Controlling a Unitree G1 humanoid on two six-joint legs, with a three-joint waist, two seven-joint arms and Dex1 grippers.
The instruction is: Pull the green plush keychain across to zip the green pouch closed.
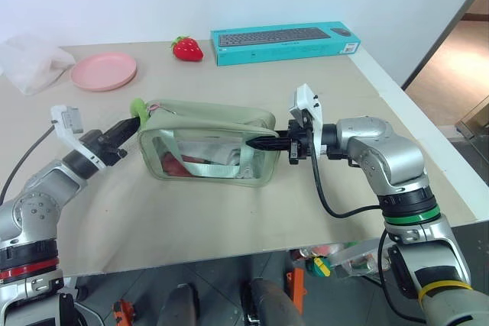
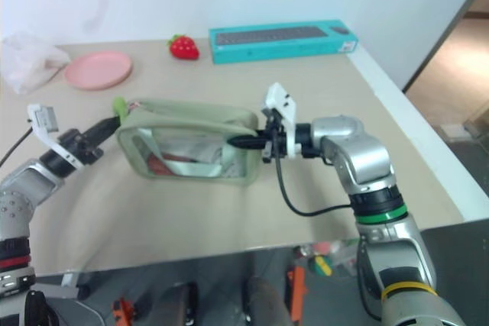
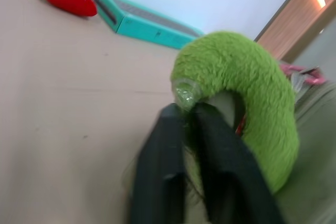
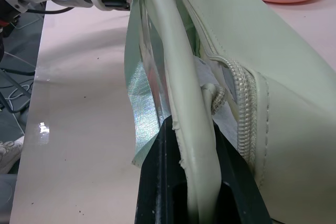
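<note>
The green pouch (image 1: 206, 124) stands upright mid-table, red items showing through its clear panel. At its left end sits the green plush keychain (image 1: 137, 106), a fuzzy lime ring that looms large in the left wrist view (image 3: 252, 82). My left gripper (image 1: 131, 126) is shut on the ring's lower edge, its black fingers (image 3: 168, 161) pinching the fuzz. At the pouch's right end, my right gripper (image 1: 260, 143) is shut on its pale green top rim, right beside the zipper teeth (image 4: 241, 93).
A teal keyboard box (image 1: 284, 42) and a red strawberry toy (image 1: 187, 48) sit at the back. A pink plate (image 1: 104, 71) and a white plastic bag (image 1: 30, 60) are at the back left. The table's edge (image 1: 412, 112) runs along the right.
</note>
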